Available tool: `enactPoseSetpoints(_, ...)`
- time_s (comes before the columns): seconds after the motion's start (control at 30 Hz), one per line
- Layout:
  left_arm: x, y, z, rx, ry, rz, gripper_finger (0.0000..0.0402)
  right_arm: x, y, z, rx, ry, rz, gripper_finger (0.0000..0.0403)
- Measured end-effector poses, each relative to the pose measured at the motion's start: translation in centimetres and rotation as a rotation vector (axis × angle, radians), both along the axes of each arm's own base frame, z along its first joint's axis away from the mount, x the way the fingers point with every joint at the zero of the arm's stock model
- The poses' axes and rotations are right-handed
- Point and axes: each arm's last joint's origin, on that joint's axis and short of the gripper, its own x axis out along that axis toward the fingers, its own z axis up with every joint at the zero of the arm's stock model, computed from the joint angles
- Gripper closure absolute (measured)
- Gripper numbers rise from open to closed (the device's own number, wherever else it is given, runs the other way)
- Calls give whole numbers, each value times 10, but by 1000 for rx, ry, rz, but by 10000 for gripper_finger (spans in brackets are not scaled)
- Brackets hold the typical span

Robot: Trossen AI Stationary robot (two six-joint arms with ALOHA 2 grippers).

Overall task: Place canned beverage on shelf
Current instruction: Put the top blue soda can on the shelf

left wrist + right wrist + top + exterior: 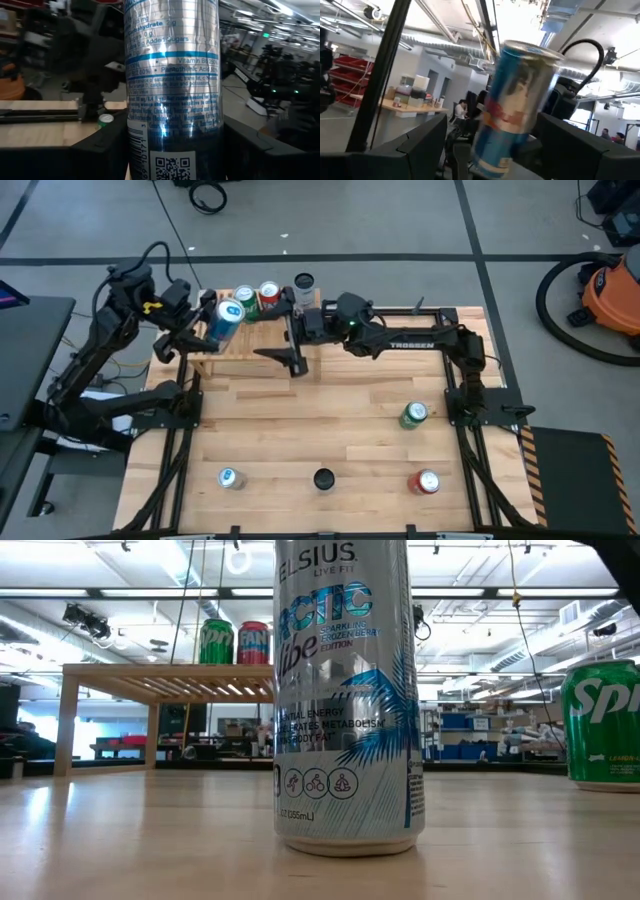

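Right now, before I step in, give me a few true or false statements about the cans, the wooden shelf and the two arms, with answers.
1. The left gripper is shut on a blue and silver can. True.
2. The low light-wood slatted shelf has no cans on it. False: a green can and a red can stand on it.
3. Four cans stand on the wooden table in front of the shelf. True: a green one, a red one, a blue and silver one and a silver one with a black top.
4. The right gripper waits at the table's right edge. False: it is at the shelf.
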Motion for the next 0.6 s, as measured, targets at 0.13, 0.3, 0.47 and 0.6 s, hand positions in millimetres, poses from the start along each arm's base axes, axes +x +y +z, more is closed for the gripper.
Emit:
enactPoseSetpoints(0.13,9,3,-1,3,-4,-28,156,4,-5,-2,0,2,-9,85)
enactPoseSetpoints(0.3,22,8,-2,4,-6,-61,155,3,-6,2,-5,-13,4,85)
enactPoseSetpoints(0.47,37,12,-7,-7,6,-104,155,3,-5,2,-5,-10,11,85)
enactPoseSetpoints(0.6,49,15,-12,-19,25,-131,155,3,-4,1,6,1,42,85)
